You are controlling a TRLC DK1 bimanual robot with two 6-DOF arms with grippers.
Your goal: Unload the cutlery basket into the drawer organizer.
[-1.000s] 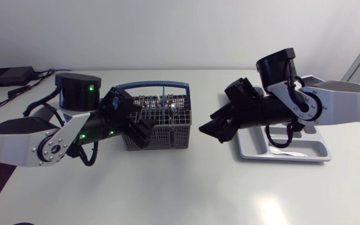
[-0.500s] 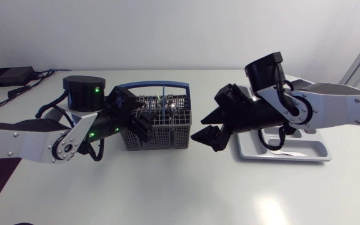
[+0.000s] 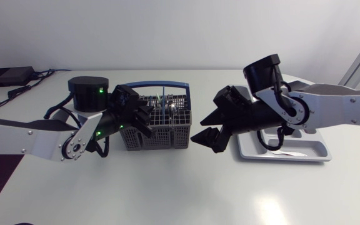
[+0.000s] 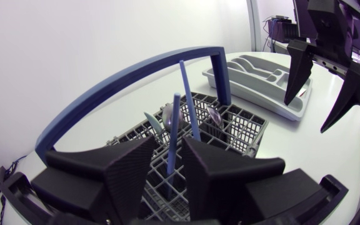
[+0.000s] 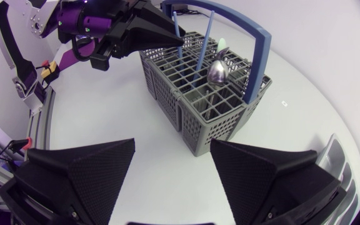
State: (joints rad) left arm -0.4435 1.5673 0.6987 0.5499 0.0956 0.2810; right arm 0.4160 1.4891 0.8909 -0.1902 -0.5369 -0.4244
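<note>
Left wrist view: blue utensil (image 4: 175,122) upright between narrow left gripper (image 4: 170,140); right gripper (image 5: 172,144) wide.

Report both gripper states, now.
Left gripper: open, astride a blue utensil handle in the cutlery basket, not clamped on it.
Right gripper: open, empty, beside the basket.

We see a grey cutlery basket (image 3: 161,131) of fine grid mesh with a blue arched handle (image 3: 155,84). It holds two blue utensil handles (image 4: 189,100), a shiny silver spoon (image 5: 218,73) and a pale green tip (image 5: 221,44). The drawer organizer (image 3: 317,156) is light grey and the table (image 3: 167,187) white. Our left gripper (image 3: 145,120) and right gripper (image 3: 200,129) are matte black. Green lights (image 3: 92,89) glow on our silver-grey left arm (image 3: 30,140).
</note>
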